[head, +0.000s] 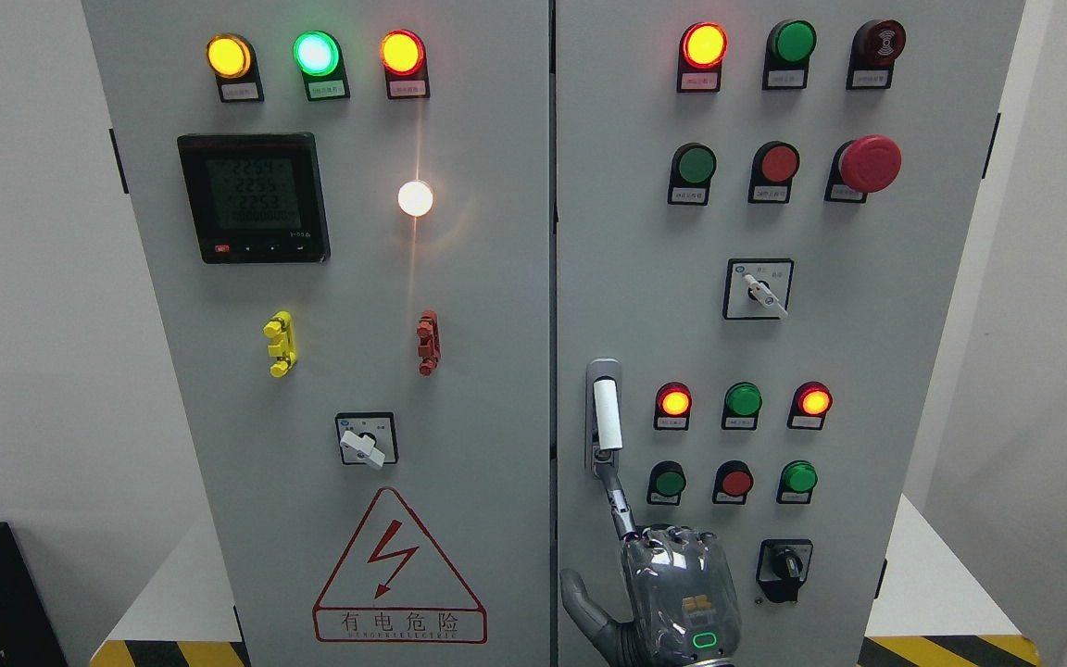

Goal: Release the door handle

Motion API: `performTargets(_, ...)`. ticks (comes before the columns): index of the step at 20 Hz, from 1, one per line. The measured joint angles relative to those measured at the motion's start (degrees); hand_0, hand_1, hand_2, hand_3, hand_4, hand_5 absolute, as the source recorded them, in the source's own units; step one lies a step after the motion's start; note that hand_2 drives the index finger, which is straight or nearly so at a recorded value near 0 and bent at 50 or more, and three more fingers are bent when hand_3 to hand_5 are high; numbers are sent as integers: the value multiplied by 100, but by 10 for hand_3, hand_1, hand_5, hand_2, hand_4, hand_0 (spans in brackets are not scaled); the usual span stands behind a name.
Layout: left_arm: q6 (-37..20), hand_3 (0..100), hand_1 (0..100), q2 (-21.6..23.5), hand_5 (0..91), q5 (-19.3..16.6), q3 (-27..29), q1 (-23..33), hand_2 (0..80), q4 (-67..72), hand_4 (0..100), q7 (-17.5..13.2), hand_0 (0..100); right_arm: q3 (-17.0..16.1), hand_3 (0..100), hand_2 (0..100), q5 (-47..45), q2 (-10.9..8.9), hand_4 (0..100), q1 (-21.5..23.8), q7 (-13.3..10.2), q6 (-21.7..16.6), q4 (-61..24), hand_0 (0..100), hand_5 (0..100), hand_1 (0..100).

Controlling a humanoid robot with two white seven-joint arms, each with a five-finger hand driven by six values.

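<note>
Your right hand (677, 593) has one finger extended, touching the door handle (606, 415) base, others curled; withdrawing sideways could snag it.

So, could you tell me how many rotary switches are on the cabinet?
3 switches: one low on the left door, one at mid-height on the right door, one near its bottom.

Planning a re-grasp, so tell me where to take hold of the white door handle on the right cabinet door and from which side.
Grip the door handle around the middle of its upright white bar, coming straight at the door with fingers wrapping in from the right. The bar looks raised off its grey plate; the right hand sits just below, one finger touching its lower end.
</note>
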Motion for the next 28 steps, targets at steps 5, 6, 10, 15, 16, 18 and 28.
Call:
performTargets(5,0,0,556,0,0,0,0,0,0,0,0,0,120,13,1000,132,-1,0,984,3,9,2,-23,356,1000,261)
performTargets(6,0,0,556,0,0,0,0,0,0,0,0,0,120,17,1000,140,-1,0,984,5,19,2,-26,356,1000,262)
performTargets(10,0,0,556,0,0,0,0,0,0,0,0,0,120,23,1000,176,-2,0,984,12,13,-5,-7,357,1000,264)
performTargets(15,0,0,556,0,0,0,0,0,0,0,0,0,120,30,1000,198,-2,1,983,15,-44,-23,22,357,1000,266)
performTargets(16,0,0,556,0,0,0,0,0,0,0,0,0,120,32,1000,197,-2,1,983,15,-52,-23,25,357,1000,266)
performTargets(18,0,0,556,0,0,0,0,0,0,0,0,0,120,35,999,194,-1,1,982,15,-55,-23,25,357,1000,266)
performTargets(28,0,0,556,0,0,1,0,0,0,0,0,0,120,45,978,213,20,4,980,20,-56,-15,-83,357,1000,268)
